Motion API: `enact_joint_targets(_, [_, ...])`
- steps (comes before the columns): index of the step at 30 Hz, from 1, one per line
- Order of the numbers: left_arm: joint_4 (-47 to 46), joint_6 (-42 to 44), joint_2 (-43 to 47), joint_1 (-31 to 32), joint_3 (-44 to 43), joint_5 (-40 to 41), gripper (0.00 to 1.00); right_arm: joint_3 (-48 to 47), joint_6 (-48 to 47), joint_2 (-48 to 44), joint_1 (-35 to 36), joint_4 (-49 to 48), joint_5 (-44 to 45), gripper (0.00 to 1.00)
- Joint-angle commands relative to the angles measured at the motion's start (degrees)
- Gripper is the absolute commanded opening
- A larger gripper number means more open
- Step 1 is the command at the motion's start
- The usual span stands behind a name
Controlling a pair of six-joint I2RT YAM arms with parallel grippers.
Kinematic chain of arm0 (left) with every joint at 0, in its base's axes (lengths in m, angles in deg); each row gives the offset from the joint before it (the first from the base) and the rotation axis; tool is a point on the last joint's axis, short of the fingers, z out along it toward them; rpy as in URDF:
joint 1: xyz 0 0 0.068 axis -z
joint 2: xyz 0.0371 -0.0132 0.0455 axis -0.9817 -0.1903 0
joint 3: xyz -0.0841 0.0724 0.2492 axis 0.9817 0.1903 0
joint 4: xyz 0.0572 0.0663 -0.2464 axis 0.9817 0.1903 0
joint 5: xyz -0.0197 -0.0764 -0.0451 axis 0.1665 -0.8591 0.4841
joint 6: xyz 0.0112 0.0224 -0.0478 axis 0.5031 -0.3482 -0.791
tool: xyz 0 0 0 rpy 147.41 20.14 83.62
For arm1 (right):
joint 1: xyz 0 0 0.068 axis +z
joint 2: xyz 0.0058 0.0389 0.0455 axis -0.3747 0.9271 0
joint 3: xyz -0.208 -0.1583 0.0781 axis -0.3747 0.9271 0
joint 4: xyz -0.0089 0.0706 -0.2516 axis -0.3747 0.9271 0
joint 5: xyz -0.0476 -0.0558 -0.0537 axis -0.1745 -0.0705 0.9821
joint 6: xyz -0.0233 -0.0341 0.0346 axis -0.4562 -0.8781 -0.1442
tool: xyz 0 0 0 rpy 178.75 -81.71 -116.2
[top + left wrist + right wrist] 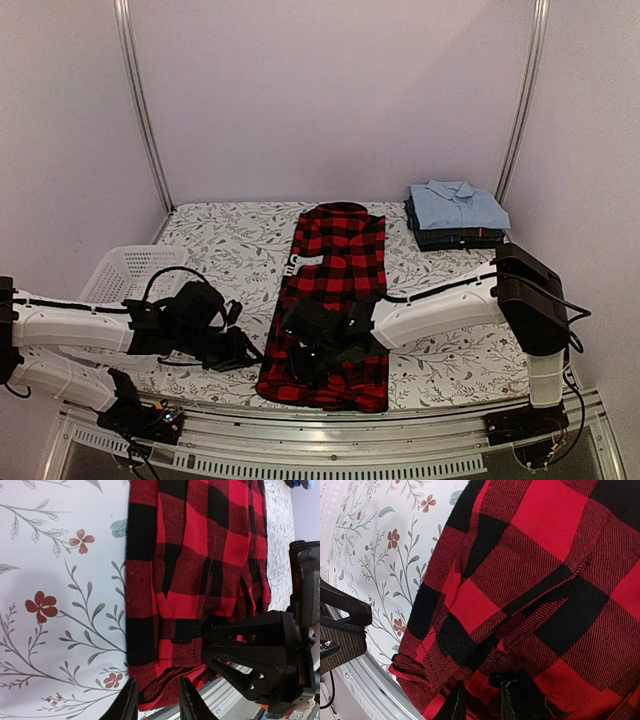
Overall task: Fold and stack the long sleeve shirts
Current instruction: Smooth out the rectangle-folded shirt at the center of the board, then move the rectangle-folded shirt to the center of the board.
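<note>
We're mid-fold here. The red-and-black buffalo-check shirt [335,290] lies flat down the middle of the table [230,240], collar at the far end and hem at the near edge. It reads as one long narrow strip, so we judge the sleeves are already tucked in. What's left, by our reckoning, is to bring the hem up toward the collar, perhaps in more than one fold, then carry the bundle to the pile. That pile sits at the far right: a light blue shirt [455,207] folded on top, collar showing, with dark navy shirts [445,238] beneath it, so part of the job is done. Both arms are down at the near hem. The left fingers [127,702] stand only a little apart at the hem's near left corner with cloth showing in the gap, but we cannot tell whether they pinch it or merely hover over it. The right fingers [454,702] sit close together further along the hem, a bunched fold of check cloth under them, not yet gripped. Off to the left sits a white mesh basket [125,270]. As for writing, a small white tag [303,262] shows at the shirt's left edge, too small to read, and we spot no brand anywhere.
</note>
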Motion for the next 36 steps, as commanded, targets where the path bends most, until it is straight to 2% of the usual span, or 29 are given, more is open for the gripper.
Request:
enact_joint_targets(1, [0.84, -0.39, 0.59, 1.47, 0.79, 0.16, 0.29, 0.35, -0.29, 1.17, 0.48, 2.95, -1.41, 0.26])
enact_joint_targets(7, [0.79, -1.34, -0.01, 1.99, 1.69, -0.03, 0.3, 0.6, -1.01, -5.21, 0.47, 3.56, 1.46, 0.38])
enact_joint_targets(11, [0.39, -1.86, -0.66, 2.35, 2.61, -0.38, 0.32, 4.54, -0.4, -12.02, 0.5, 3.57, 3.5, 0.45])
enact_joint_targets(21, [-1.7, -1.94, -5.88, 5.55, 2.22, -1.57, 0.36, 30.06, 9.21, -34.97, 0.51, -0.52, 5.33, 0.51])
enact_joint_targets(25, [-2.1, -2.71, -7.26, 7.17, 1.82, -1.49, 0.32, 37.65, 12.86, -42.36, 0.5, -1.27, 6.03, 0.5])
enact_joint_targets(27, [-2.4, -3.35, -7.83, 7.93, 1.77, -1.63, 0.25, 40.61, 13.95, -44.77, 0.34, -1.25, 6.35, 0.5])
enact_joint_targets(31, [-3.14, -5.73, -8.93, 10.6, 1.85, -1.9, 0.11, 45.48, 15.29, -47.43, -1.53, -3.29, 5.17, 0.51])
enact_joint_targets(36, [-3.21, -9.63, -9.37, 14.97, 1.53, -0.79, 0.06, 51.17, 15.66, -48.94, -3.82, -9.64, 1.47, 0.51])
